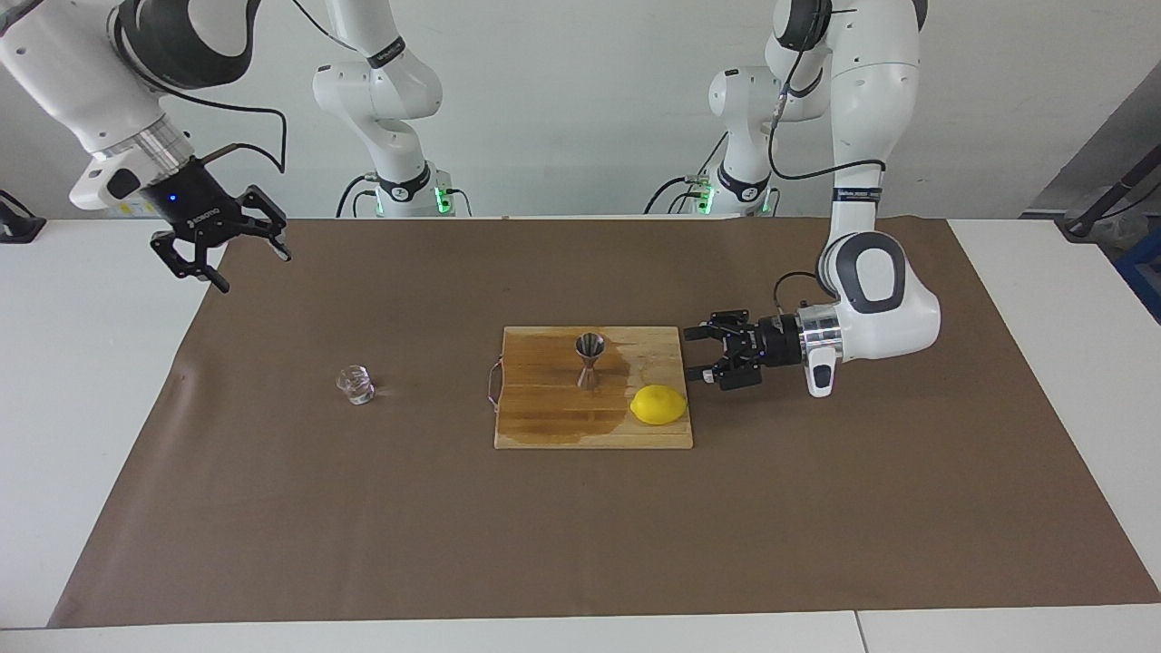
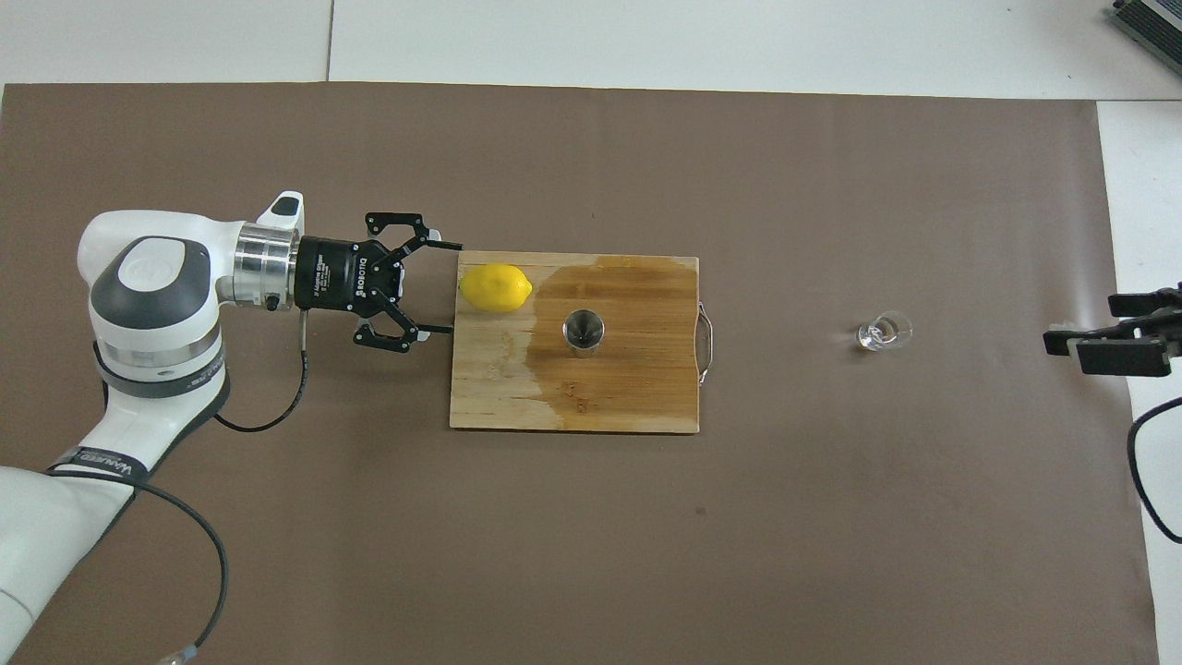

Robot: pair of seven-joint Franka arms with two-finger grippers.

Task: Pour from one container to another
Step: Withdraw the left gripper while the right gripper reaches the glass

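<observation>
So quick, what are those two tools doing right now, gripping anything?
Left tool: open, empty, beside the board.
Right tool: open, empty, up in the air.

Facing view: board [image 1: 544, 426] at frame centre carries the jigger [image 1: 590, 359] and, at its lower right, the lemon [image 1: 659, 404]. Cup [image 1: 356, 384] stands apart at centre-left.

By the left end effector [image 1: 697, 355], a wooden board [image 1: 544, 426] darkened by a wet patch carries a shiny metal jigger [image 1: 590, 360] and matt lemon [image 1: 659, 404]; clear glass cup [image 1: 356, 384] on matt brown cloth [image 1: 580, 526].
</observation>
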